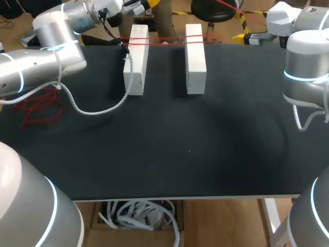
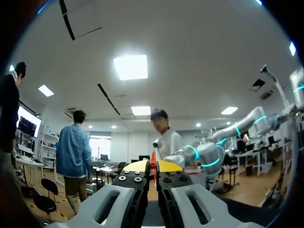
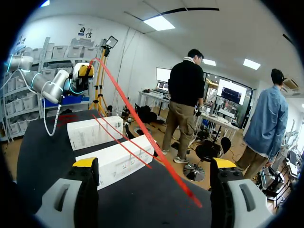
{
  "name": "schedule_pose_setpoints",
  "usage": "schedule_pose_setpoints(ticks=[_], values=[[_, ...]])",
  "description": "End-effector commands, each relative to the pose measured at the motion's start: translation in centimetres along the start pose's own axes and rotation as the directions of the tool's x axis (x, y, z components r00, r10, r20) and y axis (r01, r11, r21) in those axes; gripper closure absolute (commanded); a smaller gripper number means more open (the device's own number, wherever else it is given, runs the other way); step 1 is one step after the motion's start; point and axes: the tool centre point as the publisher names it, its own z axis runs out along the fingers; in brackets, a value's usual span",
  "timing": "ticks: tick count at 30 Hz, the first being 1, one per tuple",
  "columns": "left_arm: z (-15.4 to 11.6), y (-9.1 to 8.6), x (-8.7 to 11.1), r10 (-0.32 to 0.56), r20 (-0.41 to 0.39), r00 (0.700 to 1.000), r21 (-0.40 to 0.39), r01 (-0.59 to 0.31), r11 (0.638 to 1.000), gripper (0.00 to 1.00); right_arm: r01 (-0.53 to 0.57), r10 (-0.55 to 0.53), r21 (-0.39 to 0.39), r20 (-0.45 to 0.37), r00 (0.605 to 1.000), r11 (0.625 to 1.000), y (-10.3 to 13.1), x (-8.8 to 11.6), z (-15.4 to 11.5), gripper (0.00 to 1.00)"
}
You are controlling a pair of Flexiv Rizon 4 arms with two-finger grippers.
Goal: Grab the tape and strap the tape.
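A red tape (image 1: 169, 39) lies in thin strands across the far ends of two white boxes (image 1: 136, 62) (image 1: 195, 59). My left gripper (image 2: 153, 165) is shut on the tape's end, a red strip pinched between its yellow tips; it hangs above the table's far edge, behind the left box (image 1: 145, 4). From there (image 3: 84, 71) the tape (image 3: 142, 127) runs taut, high over the boxes (image 3: 118, 161), and passes between the wide-apart fingers of my right gripper (image 3: 154, 163). The right gripper is open, touching nothing, past the far right of the boxes.
A loose tangle of red tape (image 1: 38, 105) lies at the table's left end. The left arm's white coiled cable (image 1: 97, 110) droops in the air above the black table (image 1: 180, 154) beside the left box. My right arm (image 1: 303, 62) stands at the right edge.
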Motion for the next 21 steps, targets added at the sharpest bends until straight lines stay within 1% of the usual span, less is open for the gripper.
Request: schedule_pose_setpoints(ticks=[1,11,15,21], values=[[0.18,0.44,-0.04,-0.004,0.007,1.0,0.008,0.004,1.0,1.0,0.0,0.0,-0.001,0.001,1.0,1.0,-0.02,0.02,-0.02,0.0],[0.32,0.53,-0.14,-0.011,-0.001,1.0,0.014,0.011,1.0,1.0,0.0,0.0,-0.001,0.001,1.0,1.0,-0.02,0.02,-0.02,0.0],[0.35,0.49,-0.1,-0.006,-0.031,1.0,0.022,0.006,1.0,1.0,0.0,0.0,-0.001,0.001,1.0,1.0,-0.02,0.02,-0.02,0.0],[0.35,0.49,-0.1,-0.006,-0.031,1.0,0.022,0.006,1.0,1.0,0.0,0.0,-0.001,0.001,1.0,1.0,-0.02,0.02,-0.02,0.0]])
